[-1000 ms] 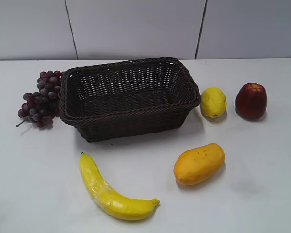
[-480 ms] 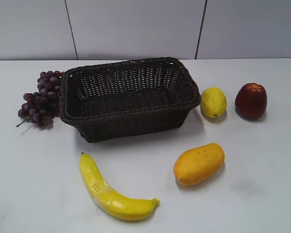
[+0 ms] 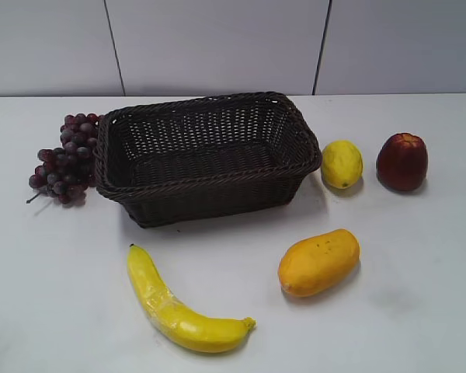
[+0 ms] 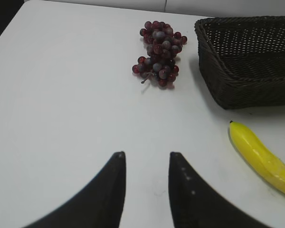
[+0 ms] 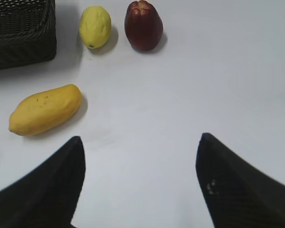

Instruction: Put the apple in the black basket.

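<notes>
The dark red apple (image 3: 402,162) stands on the white table at the far right, right of the yellow lemon (image 3: 342,164). It also shows in the right wrist view (image 5: 143,25), far ahead of my right gripper (image 5: 140,142), which is open and empty. The black basket (image 3: 206,180) sits empty at the table's middle; its corner shows in the right wrist view (image 5: 23,38) and its side in the left wrist view (image 4: 247,90). My left gripper (image 4: 146,156) is open and empty over bare table. Neither gripper shows in the exterior view.
A bunch of dark red grapes (image 3: 64,159) lies left of the basket. A yellow banana (image 3: 179,311) lies in front of it. An orange mango (image 3: 318,262) lies at the front right, between my right gripper and the basket.
</notes>
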Controlling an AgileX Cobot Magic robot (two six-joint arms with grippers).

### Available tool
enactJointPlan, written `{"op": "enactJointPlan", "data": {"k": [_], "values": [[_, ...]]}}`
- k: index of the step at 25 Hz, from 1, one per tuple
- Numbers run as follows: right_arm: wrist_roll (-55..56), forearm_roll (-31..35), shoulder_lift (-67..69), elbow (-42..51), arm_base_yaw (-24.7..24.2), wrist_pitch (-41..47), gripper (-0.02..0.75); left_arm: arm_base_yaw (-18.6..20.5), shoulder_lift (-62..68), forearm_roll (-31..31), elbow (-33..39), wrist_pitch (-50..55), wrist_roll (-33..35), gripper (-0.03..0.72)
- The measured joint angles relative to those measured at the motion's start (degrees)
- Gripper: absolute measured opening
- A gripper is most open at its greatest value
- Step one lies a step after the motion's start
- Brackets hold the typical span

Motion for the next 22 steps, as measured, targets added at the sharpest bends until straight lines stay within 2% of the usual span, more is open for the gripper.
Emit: {"op": "enactJointPlan", "data": {"k": [14, 22], "values": [[1.31, 0.17, 25.51, -11.99, 0.11, -0.65, 0.549, 0.00, 0.00, 0.00, 0.00, 0.00, 0.00, 0.236], [-0.88, 0.26, 38.60, -18.58, 0.11, -0.69, 0.508, 0.00, 0.00, 0.00, 0.00, 0.00, 0.00, 0.236]]}}
